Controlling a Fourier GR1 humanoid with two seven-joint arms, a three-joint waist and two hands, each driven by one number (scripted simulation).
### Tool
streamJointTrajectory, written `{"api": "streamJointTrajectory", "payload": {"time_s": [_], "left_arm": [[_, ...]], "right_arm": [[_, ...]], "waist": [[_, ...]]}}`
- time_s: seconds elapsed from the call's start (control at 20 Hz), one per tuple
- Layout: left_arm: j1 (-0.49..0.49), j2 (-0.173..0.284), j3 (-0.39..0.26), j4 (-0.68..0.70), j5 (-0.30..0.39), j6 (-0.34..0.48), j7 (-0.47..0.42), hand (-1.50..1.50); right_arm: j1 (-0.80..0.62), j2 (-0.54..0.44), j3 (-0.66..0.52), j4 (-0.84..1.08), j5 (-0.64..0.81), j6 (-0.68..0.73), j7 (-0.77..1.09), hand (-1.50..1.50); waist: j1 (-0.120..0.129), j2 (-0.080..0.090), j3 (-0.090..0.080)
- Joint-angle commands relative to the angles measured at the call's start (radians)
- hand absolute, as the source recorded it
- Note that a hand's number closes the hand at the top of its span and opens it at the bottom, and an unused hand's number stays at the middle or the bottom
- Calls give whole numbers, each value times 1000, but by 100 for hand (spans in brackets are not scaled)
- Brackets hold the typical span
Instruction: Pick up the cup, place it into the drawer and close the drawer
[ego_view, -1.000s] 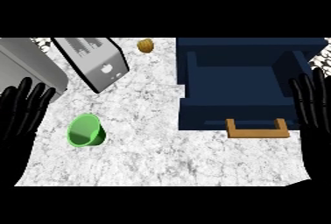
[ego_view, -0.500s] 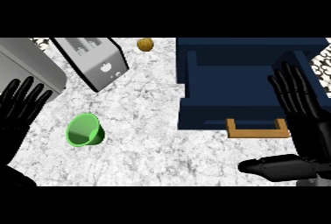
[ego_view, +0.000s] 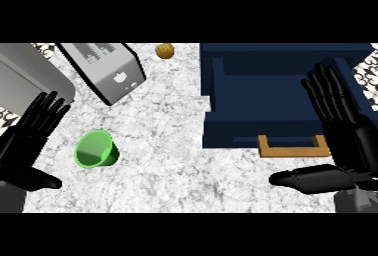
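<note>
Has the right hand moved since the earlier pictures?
Yes. The right hand has come in from the view's right edge, and now lies over the open drawer beside its wooden handle.

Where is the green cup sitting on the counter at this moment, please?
In the head view the green cup stands upright at the counter's left, just right of the open left hand and below the toaster.

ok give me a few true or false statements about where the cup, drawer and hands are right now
1. The green cup stands upright on the counter. True.
2. The cup sits inside the blue drawer. False: it stands on the marble counter, left of the drawer.
3. The drawer is open. True.
4. The left hand is curled round the cup. False: it is open, beside the cup.
5. The right hand is open, over the drawer's right side. True.
</note>
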Motion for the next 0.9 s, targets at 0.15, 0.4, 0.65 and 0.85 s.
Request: {"api": "streamJointTrajectory", "payload": {"time_s": [0.15,0.4,0.65,0.85], "left_arm": [[-42,28,19,316,-189,-58,-233,-150],[-118,11,3,508,-275,-26,-341,-150],[-149,38,-14,788,-409,-13,-609,-150],[-304,23,-24,952,-457,65,-652,-150]], "right_arm": [[-72,-14,-40,34,-15,13,13,-150],[-78,-23,-66,31,-28,27,43,-150],[-86,-18,-62,29,-26,30,28,-150],[-89,4,-40,40,6,17,28,-150]], "waist": [[-4,3,-1],[-2,0,0],[-14,4,-2],[-15,4,-2]]}}
